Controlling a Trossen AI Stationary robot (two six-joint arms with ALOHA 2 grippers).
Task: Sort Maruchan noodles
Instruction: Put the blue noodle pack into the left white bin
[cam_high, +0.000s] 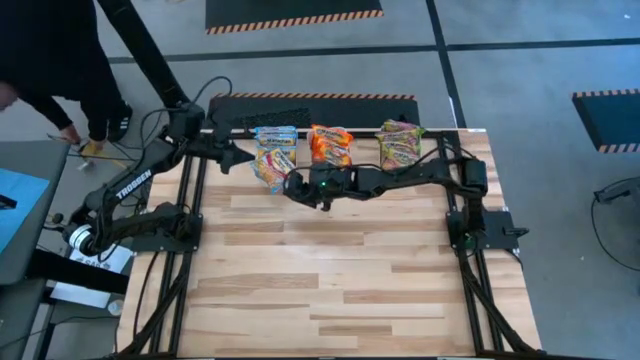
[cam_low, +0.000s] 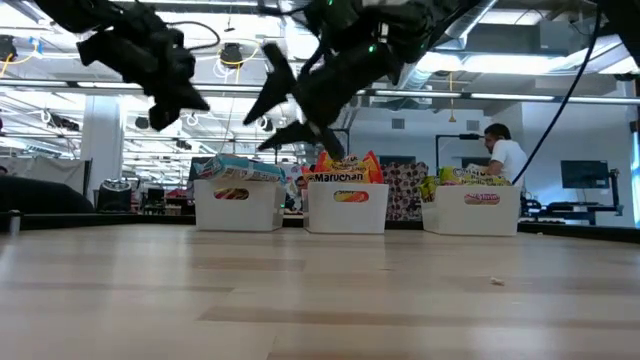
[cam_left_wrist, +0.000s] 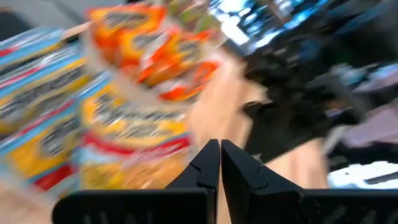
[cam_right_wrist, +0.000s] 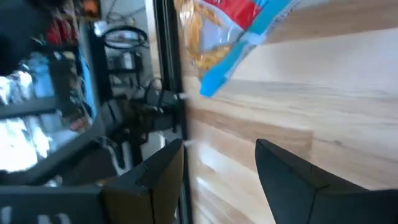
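Three white bins stand along the far edge. They hold blue Maruchan noodles (cam_high: 276, 136), orange ones (cam_high: 330, 143) and green-pink ones (cam_high: 400, 144). One blue-edged packet (cam_high: 271, 169) lies on top of the left bin, sticking out over its front edge; it also shows as the blue-edged packet (cam_right_wrist: 239, 31) in the right wrist view. My right gripper (cam_high: 294, 185) hangs open just right of that packet, above the table, touching nothing. My left gripper (cam_high: 244, 155) is shut and empty, held up at the left bin's left side, with its shut fingertips (cam_left_wrist: 219, 152) toward the blue and orange packets.
The bins (cam_low: 238, 205), (cam_low: 347, 208), (cam_low: 472, 210) sit in a row at the back. The wooden table (cam_high: 330, 280) in front of them is bare. A person (cam_high: 60, 60) stands beyond the far left corner, and another person (cam_low: 502, 155) is in the room behind.
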